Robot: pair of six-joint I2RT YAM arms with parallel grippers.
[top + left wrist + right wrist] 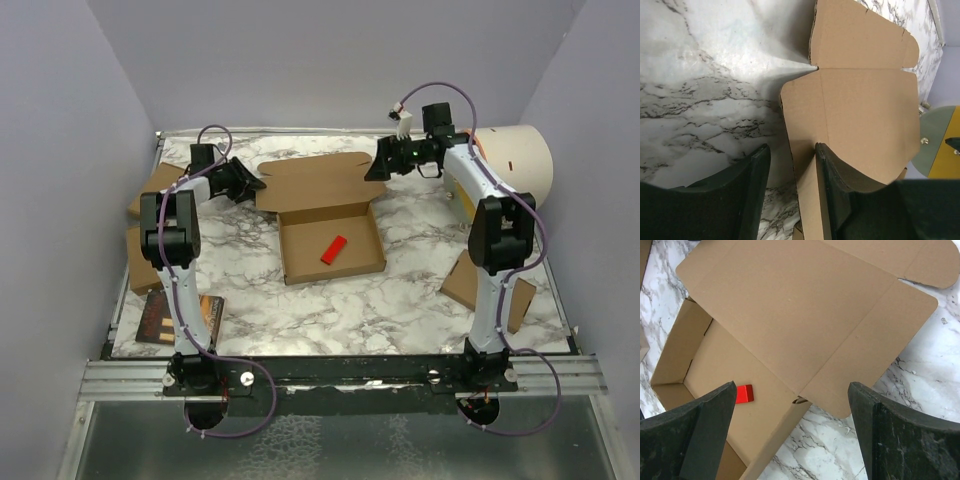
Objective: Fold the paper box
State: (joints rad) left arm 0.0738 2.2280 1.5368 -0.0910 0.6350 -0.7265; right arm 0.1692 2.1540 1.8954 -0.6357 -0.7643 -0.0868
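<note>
Left: the left gripper sits at the left side flap of the plain brown corrugated cardboard mailer box. Its jaws stand partly parted astride the flap's edge. The white marble-patterned table top shows between one finger and the cardboard, so nothing is clamped, though the other finger's contact is hard to judge.

Centre: the box lies mid-table, tray formed, lid flat open behind it, with a small red rectangular block inside.

Right: the right gripper hovers wide open and empty over the lid's right flap.

Step in hand, by my judgement: raising the lid's side flaps. Next, each gripper must pinch its flap and fold it upright.
</note>
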